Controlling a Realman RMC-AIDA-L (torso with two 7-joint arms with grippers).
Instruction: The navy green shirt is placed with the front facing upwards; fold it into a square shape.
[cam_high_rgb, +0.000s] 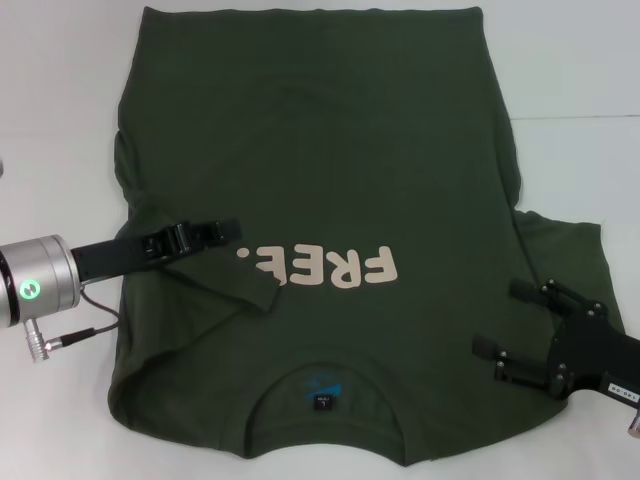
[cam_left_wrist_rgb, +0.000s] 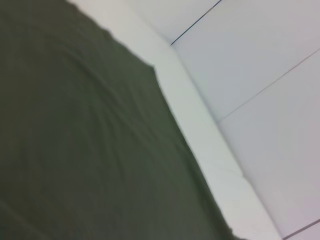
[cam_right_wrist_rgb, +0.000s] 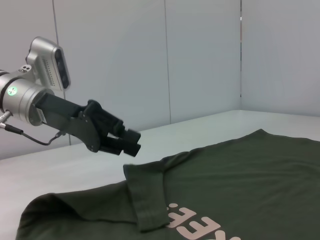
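Collar (cam_high_rgb: 322, 372) of the shirt (cam_high_rgb: 320, 150) is nearest, at bottom centre of the head view, hem at the top. So the shirt's long axis runs bottom to top of the frame, neck toward the robot, "FREE!" lettering (cam_high_rgb: 325, 265) reading upside down, front up. It lies flat on the white bench (cam_high_rgb: 60, 80), filling the middle of the frame.

Left sleeve (cam_high_rgb: 215, 275) already folded in onto the chest, its cuff touching the end of the lettering. Right sleeve (cam_high_rgb: 565, 255) is spread out flat at lower right.

Left end effector (cam_high_rgb: 232, 230) hangs above the folded sleeve at left centre, holding nothing; right wrist view shows it off the fabric, fingers close together, looks shut.

Right end effector (cam_high_rgb: 495, 325) sits at lower right, fingers spread wide, empty, pointing toward frame centre over the shoulder seam. The unfolded sleeve lies just above and right of it.

Judgement: right arm is nearer; next move is probably folding that sleeve inward, across the long axis.
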